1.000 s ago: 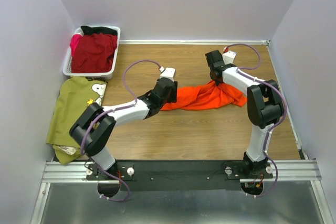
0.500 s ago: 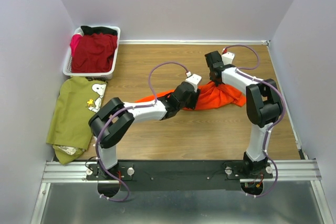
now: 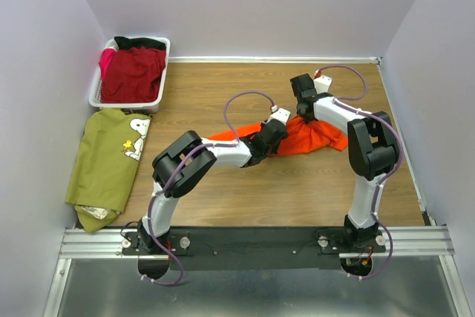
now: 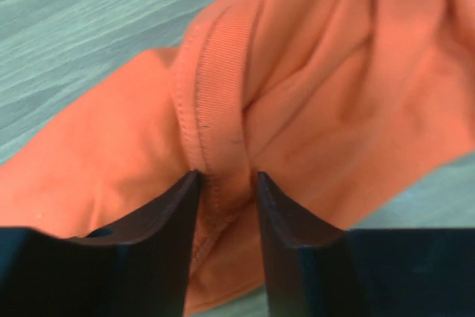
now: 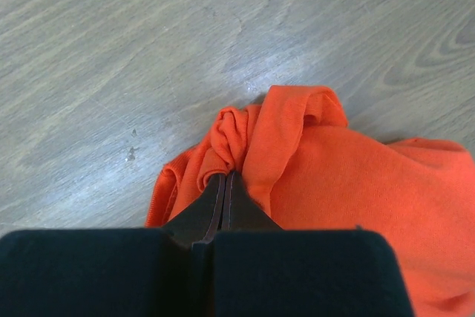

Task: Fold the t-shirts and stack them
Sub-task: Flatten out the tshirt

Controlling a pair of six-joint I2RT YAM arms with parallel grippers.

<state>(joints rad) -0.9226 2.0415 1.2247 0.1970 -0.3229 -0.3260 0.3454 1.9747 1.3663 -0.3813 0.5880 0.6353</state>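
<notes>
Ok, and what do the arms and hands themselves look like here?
The left arm and right arm have white links with bulky black joints, each with a looped purple cable. A small white camera box sits at each wrist. The left hand and right hand have flat black fingers.

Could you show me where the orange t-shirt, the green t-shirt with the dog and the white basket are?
orange t-shirt (image 3: 315, 137): overhead view, bunched right part.
green t-shirt (image 3: 104, 165): overhead view, plain middle.
white basket (image 3: 125, 104): overhead view, near rim.

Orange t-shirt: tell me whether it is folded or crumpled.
Crumpled, not folded: the orange t-shirt lies in an uneven wrinkled heap on the wooden table.
</notes>
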